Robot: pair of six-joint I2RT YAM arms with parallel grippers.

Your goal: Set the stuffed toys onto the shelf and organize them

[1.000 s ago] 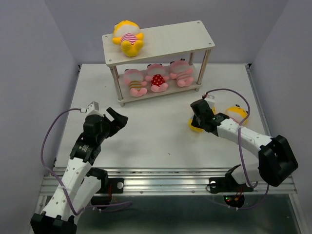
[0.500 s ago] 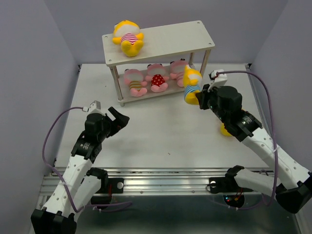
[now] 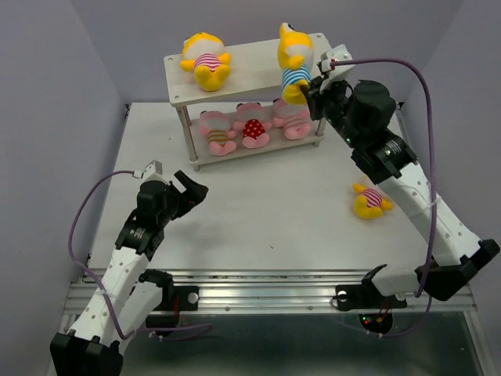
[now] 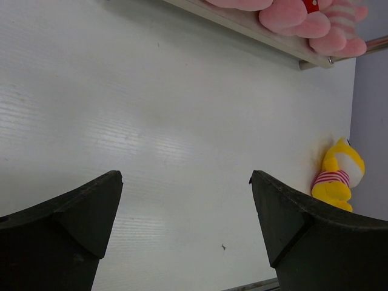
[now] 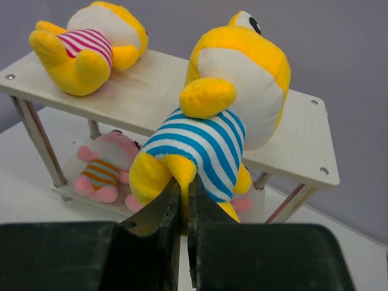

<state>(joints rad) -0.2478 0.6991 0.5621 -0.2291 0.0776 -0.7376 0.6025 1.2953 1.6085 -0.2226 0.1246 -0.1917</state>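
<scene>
Top view: right tool [image 3: 310, 92] pinches blue-striped yellow toy [image 3: 294, 59] at upper centre, above right end of shelf [image 3: 250, 74] top board. 0.5 s earlier the toy hung lower, beside shelf's right legs. Left tool [image 3: 182, 190], lower left, spread, unmoved.
Left wrist: spread jaws over bare surface [image 4: 151, 121]; red-striped yellow toy [image 4: 337, 177] lies at right edge.
Right wrist: jaws pressed onto blue-striped yellow toy's lower end.

No writing, label, brand, number or sign can be read in any view. Each toy [image 3: 206, 61] bears only stripes or dots, not letters, and the boards of the shelf [image 3: 250, 72] show bare wood with screw heads at the corners.
</scene>
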